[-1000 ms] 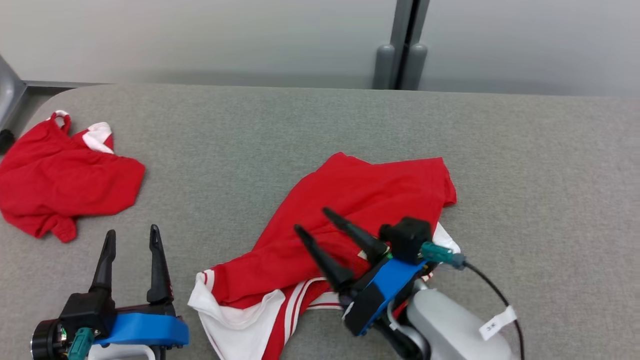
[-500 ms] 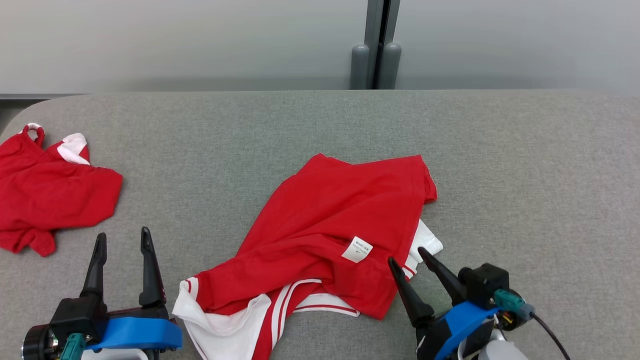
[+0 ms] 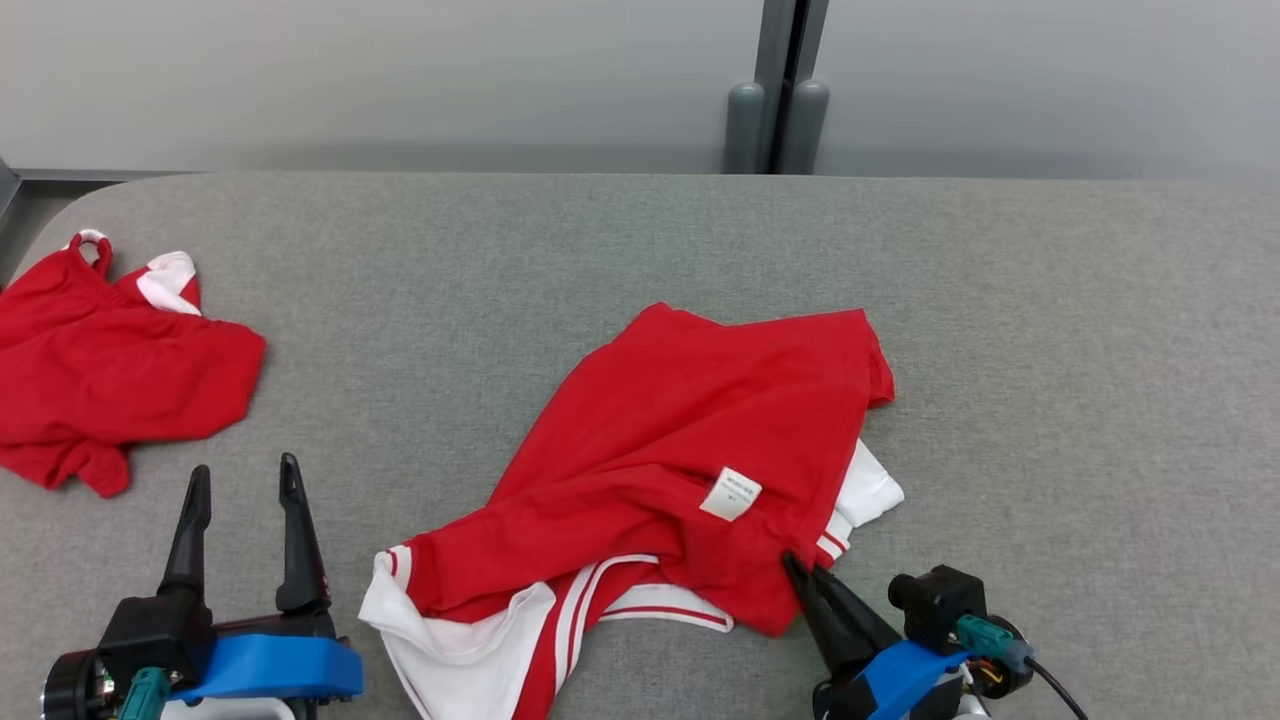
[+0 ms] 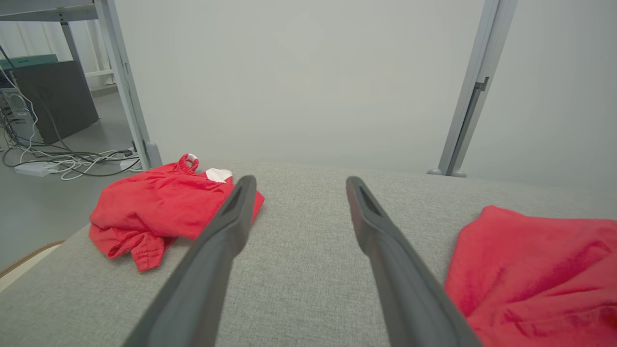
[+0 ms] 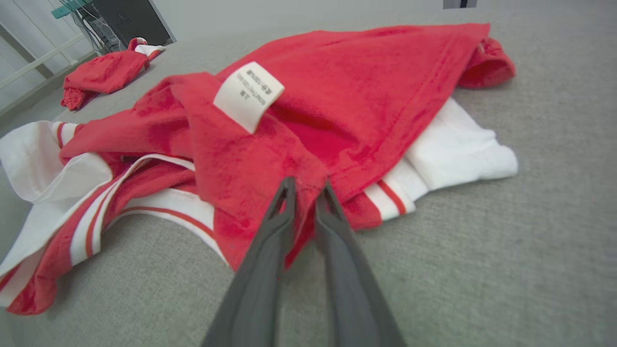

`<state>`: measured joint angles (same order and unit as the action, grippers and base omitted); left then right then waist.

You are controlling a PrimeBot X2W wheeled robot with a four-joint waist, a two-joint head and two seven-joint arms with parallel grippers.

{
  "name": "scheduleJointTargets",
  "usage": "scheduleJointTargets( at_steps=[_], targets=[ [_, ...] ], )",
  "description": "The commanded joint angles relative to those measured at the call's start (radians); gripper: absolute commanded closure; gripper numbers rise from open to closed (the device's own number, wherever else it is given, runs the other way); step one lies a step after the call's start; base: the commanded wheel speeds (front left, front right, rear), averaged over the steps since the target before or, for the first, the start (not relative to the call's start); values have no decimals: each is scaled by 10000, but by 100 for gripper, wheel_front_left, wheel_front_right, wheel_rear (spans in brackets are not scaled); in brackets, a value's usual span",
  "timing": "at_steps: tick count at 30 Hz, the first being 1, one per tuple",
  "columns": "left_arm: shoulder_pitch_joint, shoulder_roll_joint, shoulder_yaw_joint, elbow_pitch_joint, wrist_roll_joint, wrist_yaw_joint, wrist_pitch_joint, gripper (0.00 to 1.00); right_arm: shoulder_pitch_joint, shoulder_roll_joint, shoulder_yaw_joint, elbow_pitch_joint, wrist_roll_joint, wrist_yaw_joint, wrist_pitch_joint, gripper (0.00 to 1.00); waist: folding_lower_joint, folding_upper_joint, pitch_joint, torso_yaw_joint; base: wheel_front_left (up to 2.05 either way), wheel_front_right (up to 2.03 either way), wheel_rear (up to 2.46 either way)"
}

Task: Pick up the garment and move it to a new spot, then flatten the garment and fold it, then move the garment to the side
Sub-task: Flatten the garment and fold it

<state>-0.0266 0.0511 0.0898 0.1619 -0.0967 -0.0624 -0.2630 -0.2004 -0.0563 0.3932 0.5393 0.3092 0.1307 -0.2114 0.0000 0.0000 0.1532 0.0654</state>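
Right gripper clamped on near red edge of garment, which lies crumpled mid-table, white label facing up. Left gripper fingers apart, just left of garment, not touching. Second red piece far left.
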Motion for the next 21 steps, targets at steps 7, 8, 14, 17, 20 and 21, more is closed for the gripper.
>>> scheduleJointTargets(
  at_steps=[7,8,14,17,20,21],
  targets=[
    [323,-12,239,-14,-37,49,-26,0,90,-151,-670,-205,-325,2,-488,100,0,0,-352,-520,0,0,0],
    [375,-12,265,-3,-55,45,-26,0,222,-249,-872,-361,-413,2,-507,100,0,0,-411,-610,0,0,0],
    [496,-12,193,-69,-133,74,-26,0,1271,-756,-2029,-1891,-780,2,-544,100,0,0,-614,-1055,0,0,0],
    [561,-12,124,-130,-171,135,-26,0,1961,-1038,-2593,-2573,-936,2,-547,100,0,0,-641,-1211,0,0,0],
    [616,-12,116,-171,-177,165,-26,0,2547,-1234,-3197,-2910,-1066,2,-474,100,0,0,-631,-1333,0,0,0],
    [623,-9,121,-185,-190,167,-26,0,2724,-1298,-3391,-2957,-1120,2,-416,100,0,0,-620,-1357,0,0,0]
  ],
)
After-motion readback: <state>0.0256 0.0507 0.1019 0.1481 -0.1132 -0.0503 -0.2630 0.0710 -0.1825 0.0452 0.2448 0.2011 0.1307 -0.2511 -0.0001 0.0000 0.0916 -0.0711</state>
